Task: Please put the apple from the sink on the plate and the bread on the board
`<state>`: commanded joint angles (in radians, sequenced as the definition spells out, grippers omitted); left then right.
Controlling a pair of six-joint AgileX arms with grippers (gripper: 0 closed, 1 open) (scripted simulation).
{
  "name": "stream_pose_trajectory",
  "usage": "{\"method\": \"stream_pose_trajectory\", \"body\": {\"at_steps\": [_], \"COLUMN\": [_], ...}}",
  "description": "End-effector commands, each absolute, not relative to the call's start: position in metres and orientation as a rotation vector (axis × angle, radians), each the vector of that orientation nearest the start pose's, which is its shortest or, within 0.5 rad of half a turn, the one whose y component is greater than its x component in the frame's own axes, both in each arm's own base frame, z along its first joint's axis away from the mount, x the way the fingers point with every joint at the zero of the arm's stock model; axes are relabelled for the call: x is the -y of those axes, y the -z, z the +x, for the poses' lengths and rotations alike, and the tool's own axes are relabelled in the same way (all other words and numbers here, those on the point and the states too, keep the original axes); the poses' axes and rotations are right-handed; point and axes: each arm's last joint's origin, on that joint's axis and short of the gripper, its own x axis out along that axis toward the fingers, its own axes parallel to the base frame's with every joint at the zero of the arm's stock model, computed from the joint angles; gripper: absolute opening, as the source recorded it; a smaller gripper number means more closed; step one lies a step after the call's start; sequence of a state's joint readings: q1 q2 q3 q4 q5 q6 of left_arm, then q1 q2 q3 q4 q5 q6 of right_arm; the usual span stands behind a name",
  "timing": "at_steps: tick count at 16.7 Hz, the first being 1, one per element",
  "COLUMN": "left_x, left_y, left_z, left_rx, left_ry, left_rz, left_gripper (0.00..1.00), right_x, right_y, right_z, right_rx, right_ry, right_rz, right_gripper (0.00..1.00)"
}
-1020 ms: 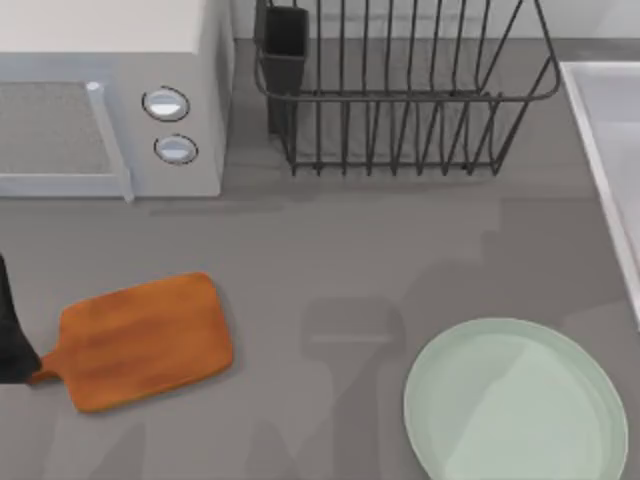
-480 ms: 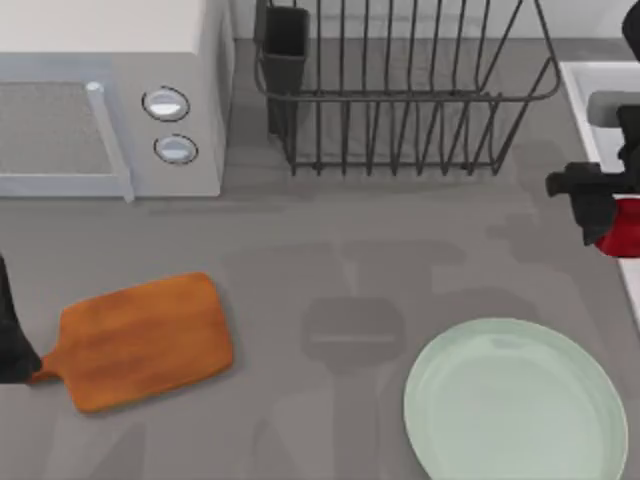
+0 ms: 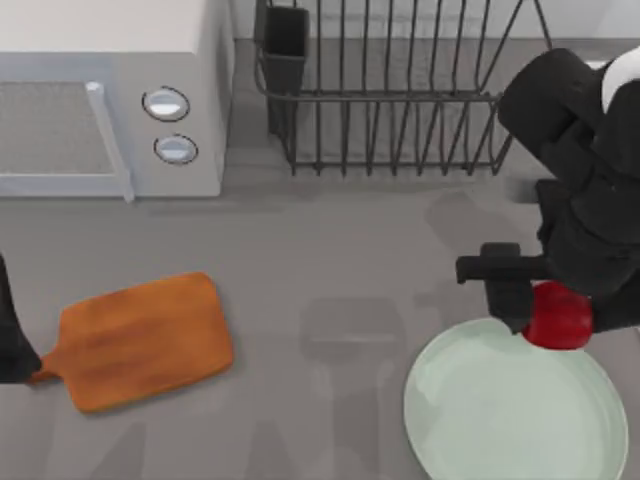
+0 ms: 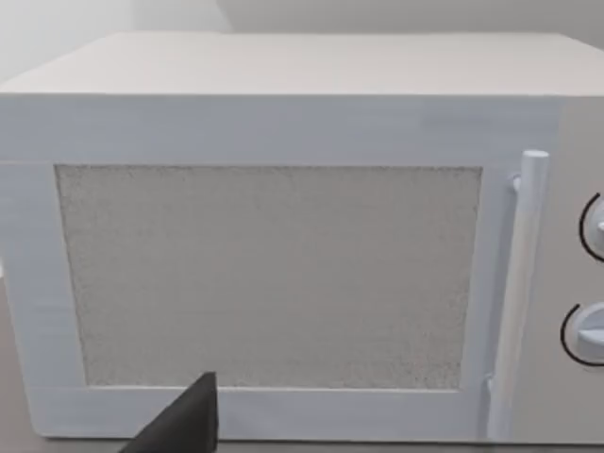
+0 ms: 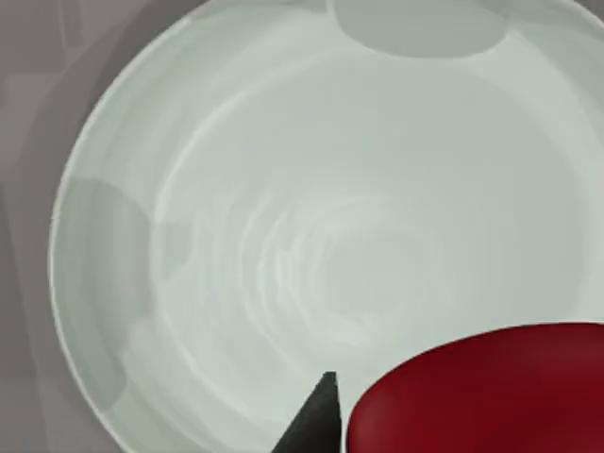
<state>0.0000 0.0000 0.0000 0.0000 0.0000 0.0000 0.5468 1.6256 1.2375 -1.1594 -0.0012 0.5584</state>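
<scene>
Top view: the right gripper grasps the apple and holds it over the far rim of the plate; the fruit sits between its fingers. The board lies well apart, at the left. The left arm is parked at the left edge, near the microwave.

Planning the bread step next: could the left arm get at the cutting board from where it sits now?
Probably yes. The left arm sits at the table's left edge right beside the board, whose handle points toward it, with nothing lying between them.
</scene>
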Motion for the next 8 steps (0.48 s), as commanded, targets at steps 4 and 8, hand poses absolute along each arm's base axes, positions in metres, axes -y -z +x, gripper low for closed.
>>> {"method": "stream_pose_trajectory", "body": {"at_steps": [4, 8], "left_x": [0.001, 0.001], "left_y": [-0.16, -0.16], "left_z": [0.106, 0.106], "left_rx": [0.0, 0.0], "left_ry": [0.0, 0.0], "left_rz": [0.0, 0.0], "left_gripper": [1.0, 1.0], "right_x": [-0.167, -0.168], "right_y": [-0.23, -0.23], "right_z": [0.224, 0.222], "right_rx": [-1.569, -1.571], "right_ry": [0.007, 0.008], "right_rz": [0.009, 0.008], "right_gripper": [0.0, 0.0]}}
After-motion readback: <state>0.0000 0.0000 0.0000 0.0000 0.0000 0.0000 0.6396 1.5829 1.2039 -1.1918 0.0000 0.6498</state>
